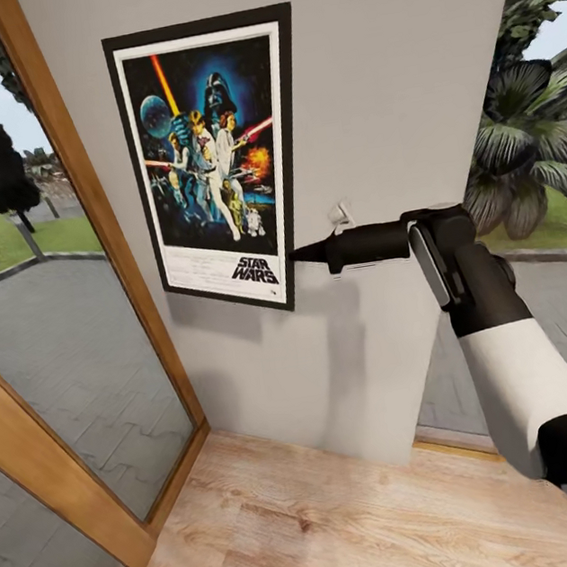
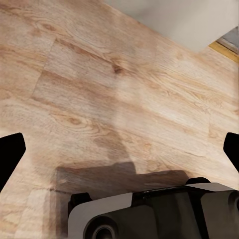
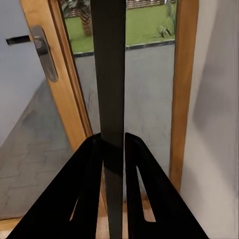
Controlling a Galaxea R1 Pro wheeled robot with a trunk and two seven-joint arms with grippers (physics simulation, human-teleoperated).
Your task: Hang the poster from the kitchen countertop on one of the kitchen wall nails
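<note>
Poster (image 1: 215, 162) edge pinched by right gripper (image 1: 296, 255); nail behind it hidden.

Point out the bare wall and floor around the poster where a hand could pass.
Bare wall lies right of the poster, above the right gripper, and also below the poster down to the wood floor. It is crowded at the poster's lower right edge, where the gripper pinches the frame beside a small wall hook.
</note>
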